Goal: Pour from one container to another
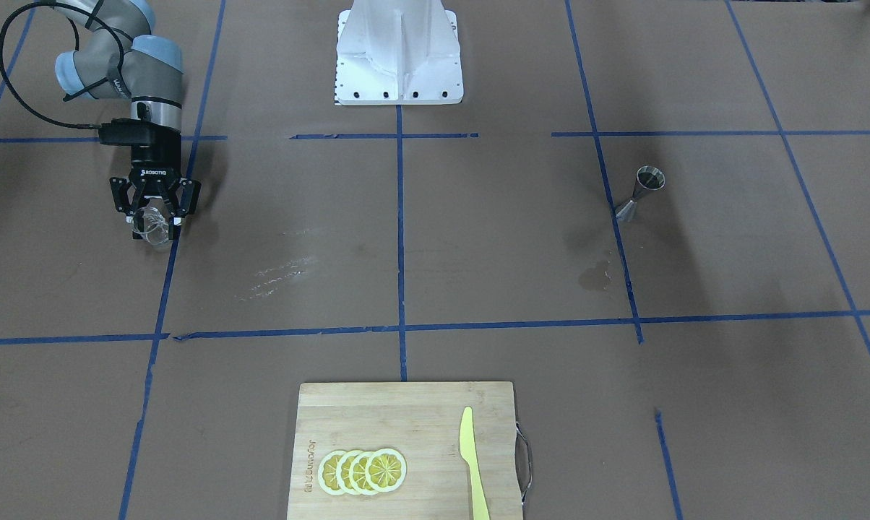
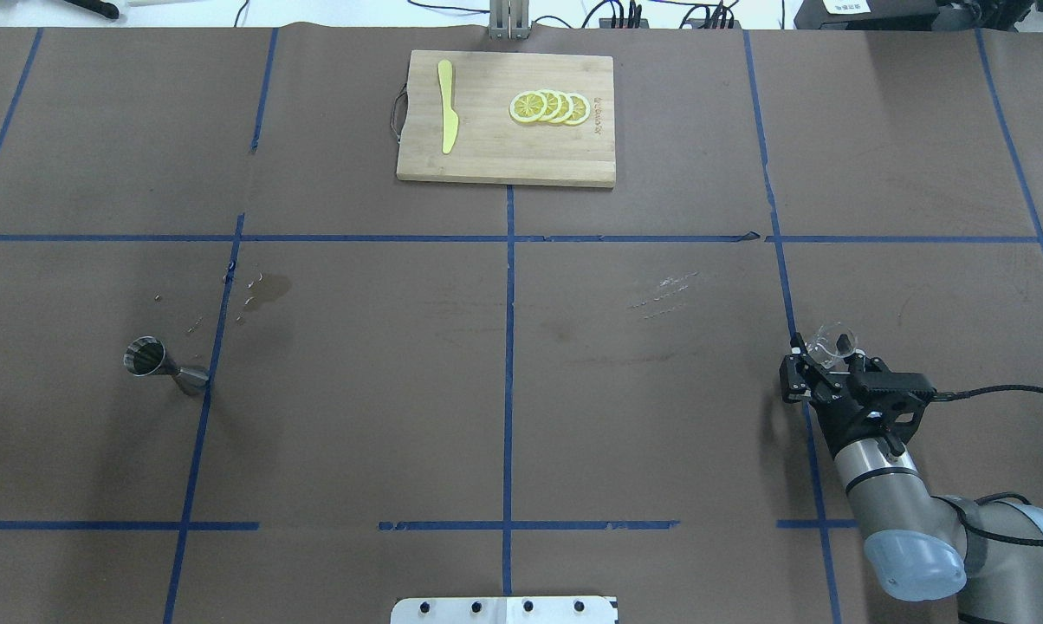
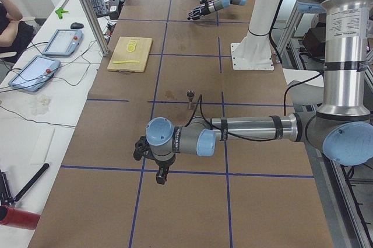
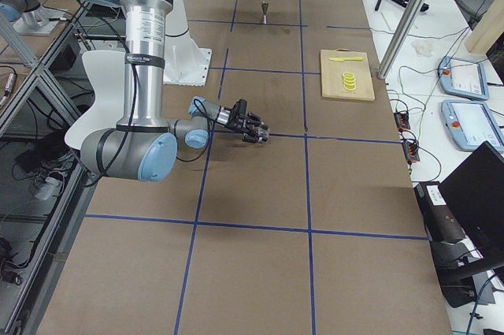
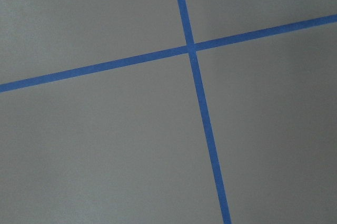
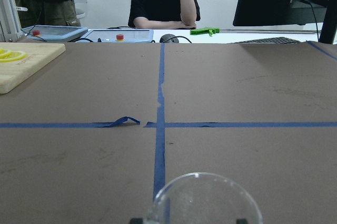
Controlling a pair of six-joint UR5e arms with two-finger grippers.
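Brown table (image 2: pixel 504 390), far edge: a board (image 2: pixel 504 160) with lemon slices (image 2: pixel 549 107) and a knife (image 2: pixel 446 117). On the robot's right, the right gripper (image 1: pixel 154 219) is opening around the glass (image 2: pixel 831 341). The left gripper (image 3: pixel 158 172) hangs well above the table, fully open. The jigger (image 2: pixel 165 367) stands upright far left, beside a tape line.
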